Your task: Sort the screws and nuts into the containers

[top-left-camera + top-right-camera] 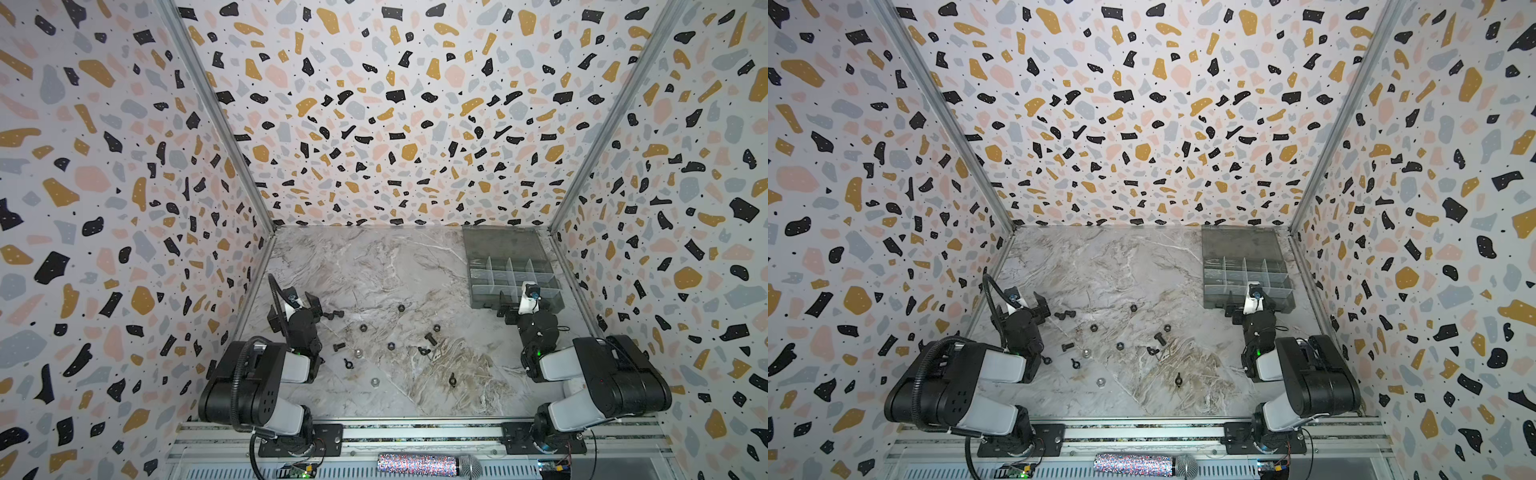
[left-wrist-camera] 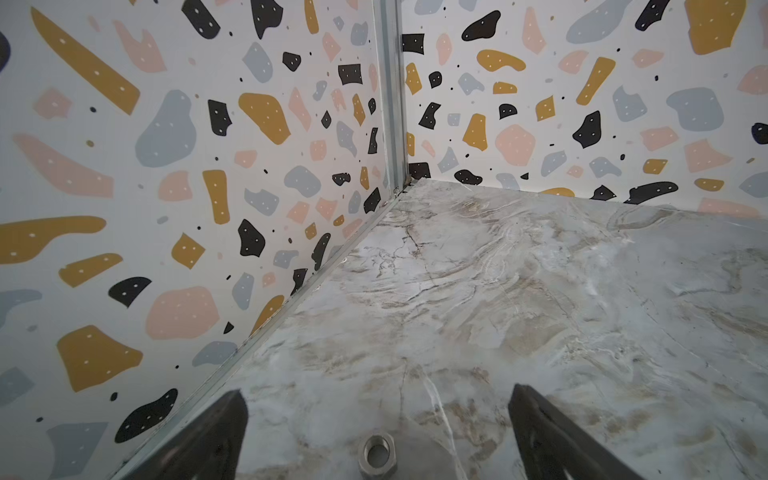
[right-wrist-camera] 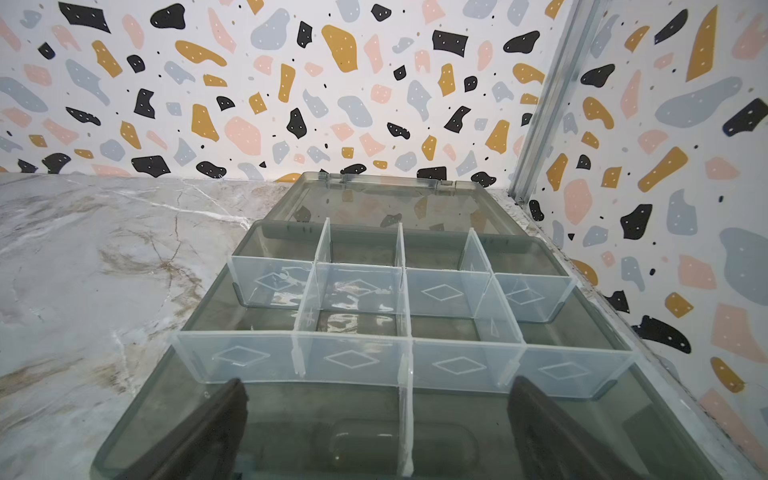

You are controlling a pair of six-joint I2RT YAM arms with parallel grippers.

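Black screws lie loose on the marble table: a pair point(image 1: 333, 315), one point(image 1: 338, 345) and one point(image 1: 430, 338). Scattered around them are black nuts point(image 1: 401, 308) point(image 1: 363, 327), silver nuts point(image 1: 357, 353) point(image 1: 375, 381) and black wing nuts point(image 1: 348, 365) point(image 1: 452, 379). The smoky-grey box of containers point(image 1: 478, 276) point(image 3: 137, 419) sits at the back right, its lid point(image 1: 500, 245) flat open and its visible compartments empty. My left gripper point(image 1: 296, 297) point(image 2: 378, 397) is open near the left wall, with a silver hex nut point(image 2: 377, 455) on the table between its fingers. My right gripper point(image 1: 524, 300) point(image 3: 378, 384) hangs open and empty over the box's front row.
Terrazzo-patterned walls close in the table on three sides, with the left wall point(image 2: 124, 249) close to my left gripper. A metal rail point(image 1: 415, 434) carries both arm bases at the front edge. A glittery microphone point(image 1: 428, 463) lies below the rail.
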